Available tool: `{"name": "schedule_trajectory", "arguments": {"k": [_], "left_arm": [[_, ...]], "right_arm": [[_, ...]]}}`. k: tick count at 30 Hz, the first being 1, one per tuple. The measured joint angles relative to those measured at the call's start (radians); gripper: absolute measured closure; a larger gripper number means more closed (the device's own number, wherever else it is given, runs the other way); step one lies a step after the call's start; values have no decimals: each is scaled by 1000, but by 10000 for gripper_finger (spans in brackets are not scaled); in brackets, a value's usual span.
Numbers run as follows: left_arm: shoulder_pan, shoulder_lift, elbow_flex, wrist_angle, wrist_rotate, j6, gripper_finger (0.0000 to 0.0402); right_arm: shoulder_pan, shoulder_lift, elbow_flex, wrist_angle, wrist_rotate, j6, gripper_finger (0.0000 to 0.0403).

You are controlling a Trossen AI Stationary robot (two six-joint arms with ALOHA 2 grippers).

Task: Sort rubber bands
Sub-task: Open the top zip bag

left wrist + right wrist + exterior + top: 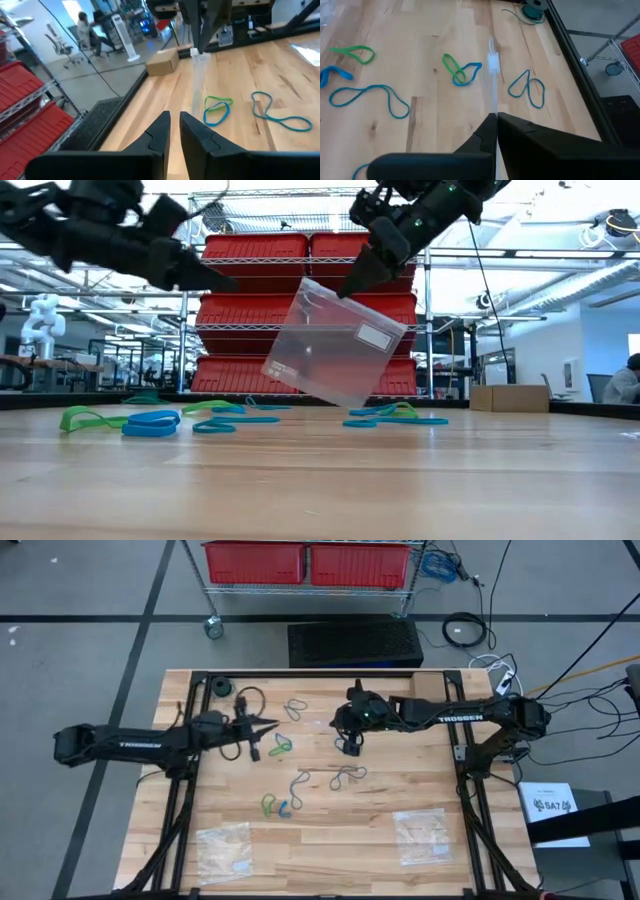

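Note:
My right gripper (345,288) is shut on a clear plastic bag (335,355) with a white label, held up over the middle of the table (400,870). My left gripper (173,121) hovers just to the bag's left and points at it. There is a narrow gap between its fingers and nothing in it. Several rubber bands lie flat on the wood: a green and blue pair (280,745), a blue one (295,708), another blue one (348,775), and green and blue ones (278,806) nearer the front. My right gripper pinches the bag's top edge (338,296) between its two fingers, near the higher corner. The fingers slant down from above. The bag hangs tilted below them, one corner lowest; I cannot tell whether that corner (345,402) touches the table.
Two more clear bags lie flat near the front edge, one at the left (225,845) and one at the right (420,832). A dark spool (218,688) sits at the far left. Black frame rails (300,673) border the table.

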Motion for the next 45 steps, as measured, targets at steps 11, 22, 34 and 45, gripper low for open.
{"name": "schedule_trajectory", "arguments": {"k": [11,22,34,45], "left_arm": [[0,356,253,0,127,-12,291],[0,505,365,-5,128,-51,266],[-3,498,365,18,182,-83,304],[-4,498,365,44,171,-80,397]], "right_arm": [[1,0,0,5,1,22,403],[9,0,0,-6,2,11,403],[9,0,0,-6,2,-5,403],[10,0,0,1,2,-15,399]]}}
